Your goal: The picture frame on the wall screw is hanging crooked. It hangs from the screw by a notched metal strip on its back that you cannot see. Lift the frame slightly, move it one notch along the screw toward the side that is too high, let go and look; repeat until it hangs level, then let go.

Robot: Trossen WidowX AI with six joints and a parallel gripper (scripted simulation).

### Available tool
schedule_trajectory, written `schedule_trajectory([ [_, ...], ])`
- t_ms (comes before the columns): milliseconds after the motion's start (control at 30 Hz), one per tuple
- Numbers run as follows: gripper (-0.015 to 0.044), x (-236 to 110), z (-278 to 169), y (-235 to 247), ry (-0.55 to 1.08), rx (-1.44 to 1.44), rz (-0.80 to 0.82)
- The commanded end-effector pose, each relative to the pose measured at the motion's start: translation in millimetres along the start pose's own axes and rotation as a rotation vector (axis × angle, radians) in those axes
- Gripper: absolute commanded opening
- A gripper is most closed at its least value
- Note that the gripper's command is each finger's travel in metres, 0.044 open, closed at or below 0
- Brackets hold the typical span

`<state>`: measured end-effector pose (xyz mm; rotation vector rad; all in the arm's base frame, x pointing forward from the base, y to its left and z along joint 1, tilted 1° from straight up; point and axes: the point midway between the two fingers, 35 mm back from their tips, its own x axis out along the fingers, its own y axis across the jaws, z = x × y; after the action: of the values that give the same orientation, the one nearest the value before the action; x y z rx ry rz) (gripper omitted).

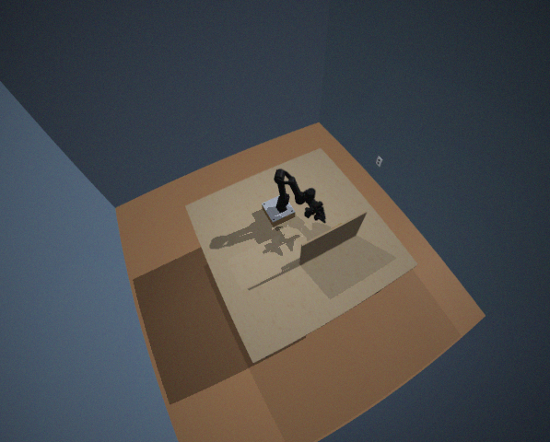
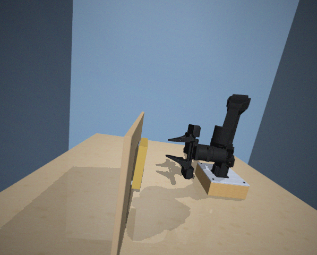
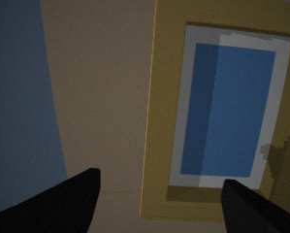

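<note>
A yellow picture frame (image 2: pixel 139 164) (image 3: pixel 160 111) with a white mat and a blue picture hangs on a thin wooden wall panel (image 2: pixel 129 164) (image 1: pixel 334 242) (image 3: pixel 100 78). In the wrist view the frame sits a little skewed against the panel. My gripper (image 2: pixel 172 148) (image 3: pixel 162 184) (image 1: pixel 319 214) is open and empty. It points at the frame from a short way off and touches nothing. The screw and the notched strip are hidden behind the frame.
The arm stands on a wooden block with a white plate (image 2: pixel 224 184) (image 1: pixel 278 211) on a tan table (image 2: pixel 235 227) (image 1: pixel 284 323). Blue-grey room walls surround the table. A small white outlet (image 1: pixel 379 161) is on the right wall.
</note>
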<state>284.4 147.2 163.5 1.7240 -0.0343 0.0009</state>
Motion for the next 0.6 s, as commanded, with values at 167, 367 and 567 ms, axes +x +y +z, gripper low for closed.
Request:
schedule_trajectory([
  [167, 0.026, 42.7, 3.2, 1.1, -0.001, 0.002, 0.007],
  [367, 0.026, 42.7, 3.2, 1.1, -0.001, 0.002, 0.007],
  [567, 0.026, 42.7, 3.2, 1.1, -0.001, 0.002, 0.007],
])
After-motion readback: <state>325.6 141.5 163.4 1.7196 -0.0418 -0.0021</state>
